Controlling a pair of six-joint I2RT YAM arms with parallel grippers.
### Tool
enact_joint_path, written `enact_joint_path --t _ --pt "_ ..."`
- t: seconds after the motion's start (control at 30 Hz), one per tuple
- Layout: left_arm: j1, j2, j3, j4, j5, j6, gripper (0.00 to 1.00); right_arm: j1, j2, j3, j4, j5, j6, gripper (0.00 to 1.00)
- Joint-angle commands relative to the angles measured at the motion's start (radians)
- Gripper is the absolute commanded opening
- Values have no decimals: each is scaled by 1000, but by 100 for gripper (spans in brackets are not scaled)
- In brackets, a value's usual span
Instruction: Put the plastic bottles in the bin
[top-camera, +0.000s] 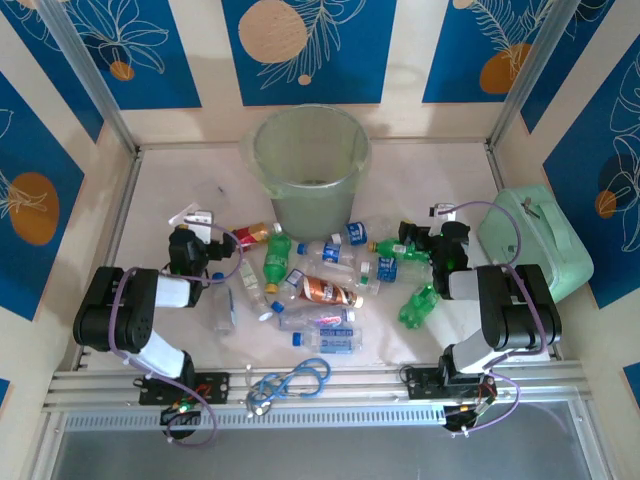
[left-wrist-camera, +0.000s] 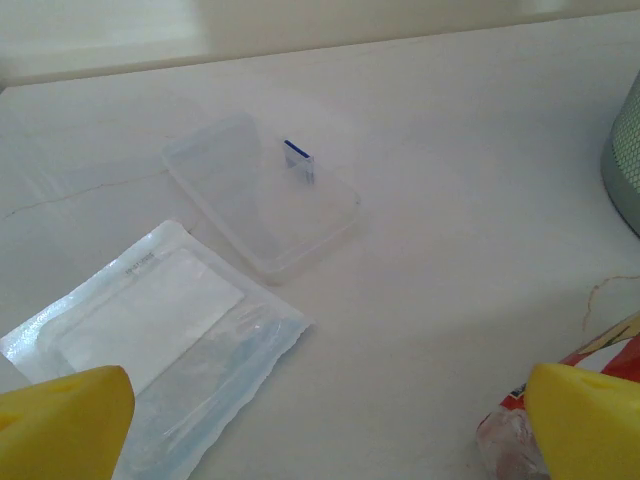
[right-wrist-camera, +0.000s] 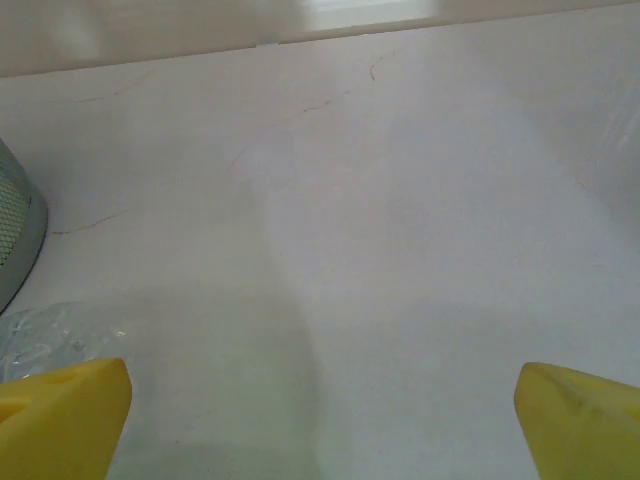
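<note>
The bin (top-camera: 310, 170), a pale-green translucent bucket, stands at the back centre of the table. Several crushed plastic bottles lie in front of it, among them a green one (top-camera: 277, 257), a brown-orange one (top-camera: 330, 292), a clear one with a blue cap (top-camera: 330, 342) and a green one (top-camera: 418, 305). My left gripper (top-camera: 200, 238) is open at the left of the pile, and a red-labelled bottle (left-wrist-camera: 505, 440) lies by its right fingertip (left-wrist-camera: 590, 420). My right gripper (top-camera: 425, 238) is open at the right of the pile, over bare table. A clear bottle (right-wrist-camera: 50, 335) lies by its left fingertip (right-wrist-camera: 60, 415).
A sealed clear packet (left-wrist-camera: 150, 340) and a clear flat lid (left-wrist-camera: 260, 195) lie ahead of the left gripper (left-wrist-camera: 325, 440). A mint-green case (top-camera: 530, 245) sits at the right wall. A coiled blue cable (top-camera: 295, 382) lies at the near edge. The bin's wall (right-wrist-camera: 15, 230) is left of the right gripper (right-wrist-camera: 320, 430).
</note>
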Motion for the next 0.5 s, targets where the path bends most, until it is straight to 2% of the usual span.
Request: enact_joint_path --t 0.0,0.47 --pt "3 3 7 16 17 18 100 0 -3 13 8 -8 -8 99" --pt "3 6 13 4 17 18 100 -9 -4 15 5 -26 -4 99"
